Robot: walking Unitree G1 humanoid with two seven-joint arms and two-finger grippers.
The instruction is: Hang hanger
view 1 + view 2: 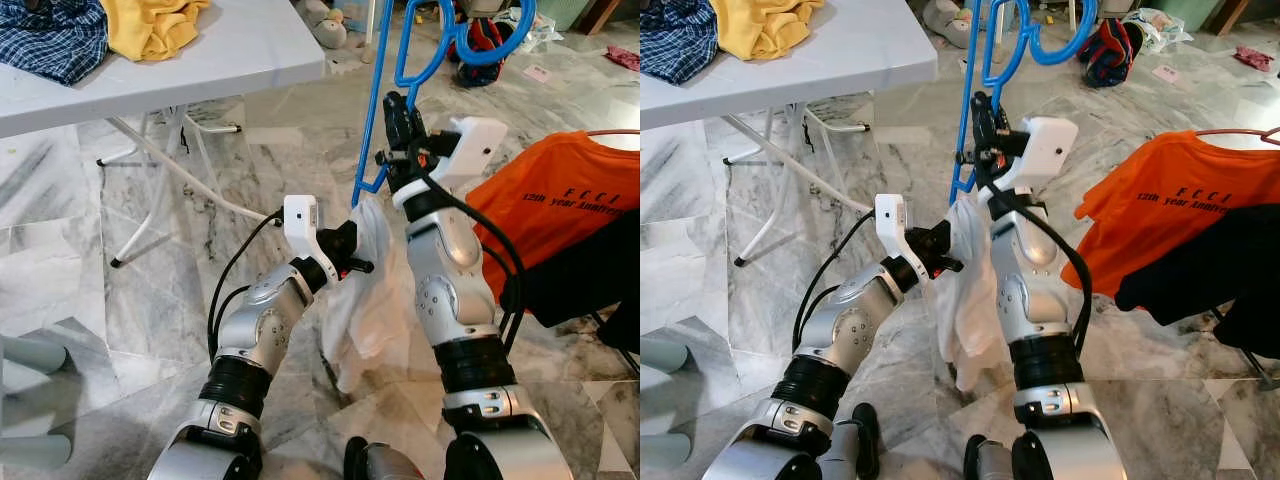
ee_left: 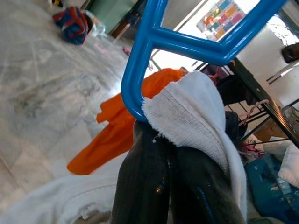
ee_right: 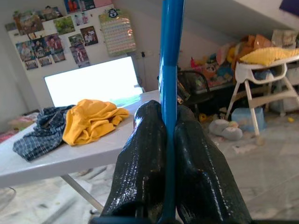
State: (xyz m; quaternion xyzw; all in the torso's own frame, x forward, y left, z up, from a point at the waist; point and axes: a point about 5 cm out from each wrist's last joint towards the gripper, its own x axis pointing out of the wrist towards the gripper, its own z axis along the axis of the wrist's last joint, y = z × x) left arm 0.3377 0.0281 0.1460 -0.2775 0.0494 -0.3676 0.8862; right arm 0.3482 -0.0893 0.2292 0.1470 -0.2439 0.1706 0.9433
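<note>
A blue plastic hanger stands upright in front of me, its hook at the top. My right gripper is shut on one of its thin bars. A white cloth droops from the hanger's lower corner. My left gripper is shut on the cloth's edge right at that corner, with its fingers pressed together over the fabric.
A white folding table at the upper left carries a yellow garment and a blue plaid shirt. At the right, an orange T-shirt and a dark garment hang on a rack. Marble floor lies below.
</note>
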